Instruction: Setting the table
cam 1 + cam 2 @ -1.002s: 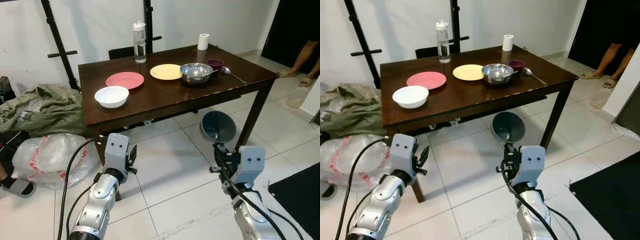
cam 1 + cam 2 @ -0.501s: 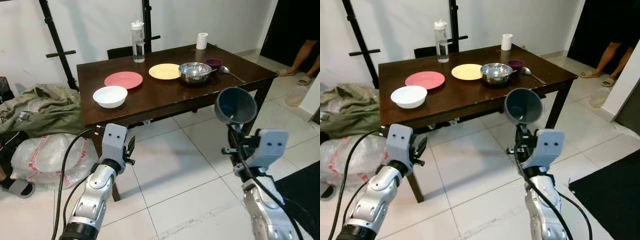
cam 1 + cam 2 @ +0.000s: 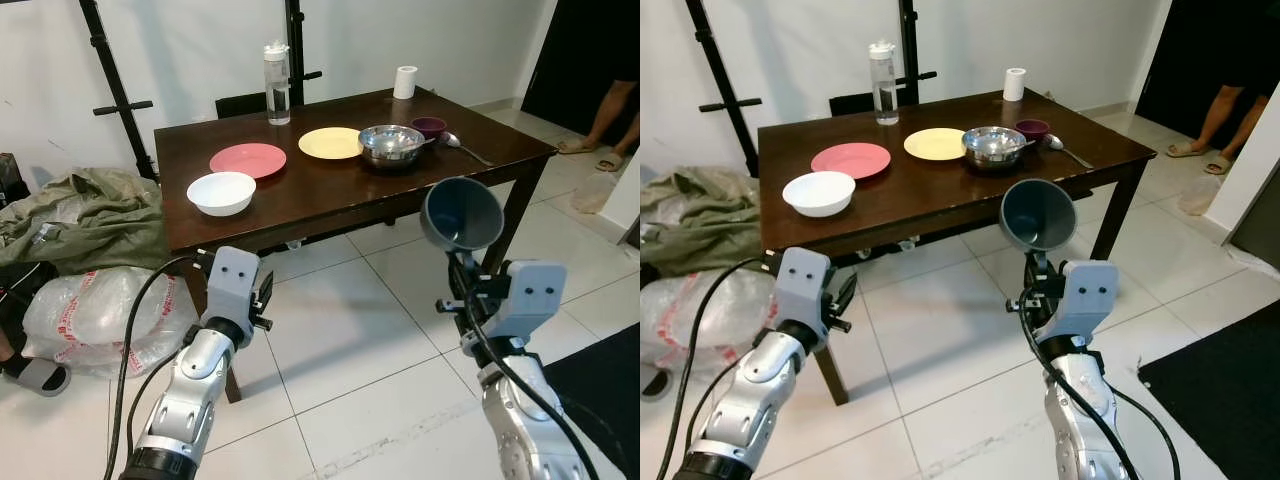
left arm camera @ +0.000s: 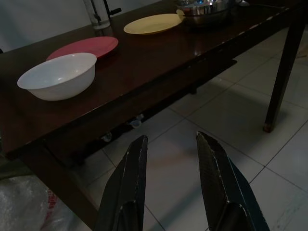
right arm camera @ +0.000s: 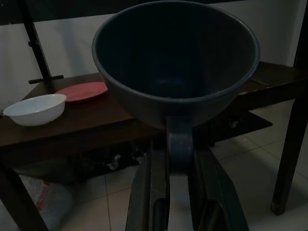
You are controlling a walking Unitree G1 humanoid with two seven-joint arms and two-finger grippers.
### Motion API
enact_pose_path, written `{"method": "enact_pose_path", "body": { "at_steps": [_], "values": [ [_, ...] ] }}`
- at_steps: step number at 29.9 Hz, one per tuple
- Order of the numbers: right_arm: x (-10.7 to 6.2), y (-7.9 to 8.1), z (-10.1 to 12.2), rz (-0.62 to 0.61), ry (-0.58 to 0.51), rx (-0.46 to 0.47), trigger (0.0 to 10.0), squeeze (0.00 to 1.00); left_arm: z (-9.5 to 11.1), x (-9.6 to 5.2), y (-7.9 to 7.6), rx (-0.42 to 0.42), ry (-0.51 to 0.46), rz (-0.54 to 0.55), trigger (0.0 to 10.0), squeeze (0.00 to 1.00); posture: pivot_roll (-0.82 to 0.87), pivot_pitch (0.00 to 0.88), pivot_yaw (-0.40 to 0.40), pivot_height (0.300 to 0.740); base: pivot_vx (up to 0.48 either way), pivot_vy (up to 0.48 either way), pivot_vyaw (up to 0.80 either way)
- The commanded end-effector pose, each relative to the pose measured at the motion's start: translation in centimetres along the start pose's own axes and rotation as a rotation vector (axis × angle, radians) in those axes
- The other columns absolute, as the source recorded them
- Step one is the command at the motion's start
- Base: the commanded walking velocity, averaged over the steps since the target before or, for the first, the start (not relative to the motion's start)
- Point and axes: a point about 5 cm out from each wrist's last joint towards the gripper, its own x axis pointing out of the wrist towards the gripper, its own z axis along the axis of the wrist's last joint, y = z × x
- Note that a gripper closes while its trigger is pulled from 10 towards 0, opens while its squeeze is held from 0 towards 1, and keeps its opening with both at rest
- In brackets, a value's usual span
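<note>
A: Dark blue-grey plastic, that's the bowl (image 3: 462, 213) — where is it sitting?

B: Not sitting at all. The right gripper (image 5: 179, 159) has it clamped by the handle on its side, both black fingers (image 5: 153, 192) pressed against that handle. The bowl is held up in the air, tilted so its mouth faces the camera, in front of the near edge of the table (image 3: 330, 195) and over the tiled floor (image 3: 340, 350).

A: And the other claw?

B: The left gripper (image 4: 169, 144) is low, in front of the table's near left corner, fingers parted with nothing between them.

A: What's already on the table?

B: A white bowl (image 3: 223, 192) near the front left. Behind it a pink plate (image 3: 249, 159), then a yellow plate (image 3: 331, 143) beside that. A steel bowl (image 3: 392, 144) stands just right of the yellow plate, with a small purple bowl (image 3: 429, 127) and a spoon (image 3: 462, 146) close by. A clear water bottle (image 3: 277, 85) and a white roll (image 3: 405, 82) stand along the far edge.

A: Anything around it?

B: An olive cloth heap (image 3: 85, 215) and a clear plastic bag (image 3: 95, 315) on the floor to the left. A person's legs (image 3: 605, 125) at the far right by a dark doorway.
</note>
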Motion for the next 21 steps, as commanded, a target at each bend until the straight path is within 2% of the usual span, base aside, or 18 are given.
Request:
{"method": "enact_pose_path", "body": {
  "at_steps": [1,21],
  "values": [
    [-0.1,0.21,-0.33,0.009,0.02,0.001,10.0,0.0,-0.34,-0.19,-0.06,0.012,0.018,0.0,10.0,0.0,-0.06,0.065,0.122,0.74,0.0,0.0,0.0],
    [-0.16,0.47,-0.71,0.019,0.031,0.004,10.0,0.0,-0.35,-0.06,-0.32,0.015,0.012,-0.003,10.0,0.0,-0.06,0.044,0.121,0.74,0.0,0.0,0.0]
  ]
}}
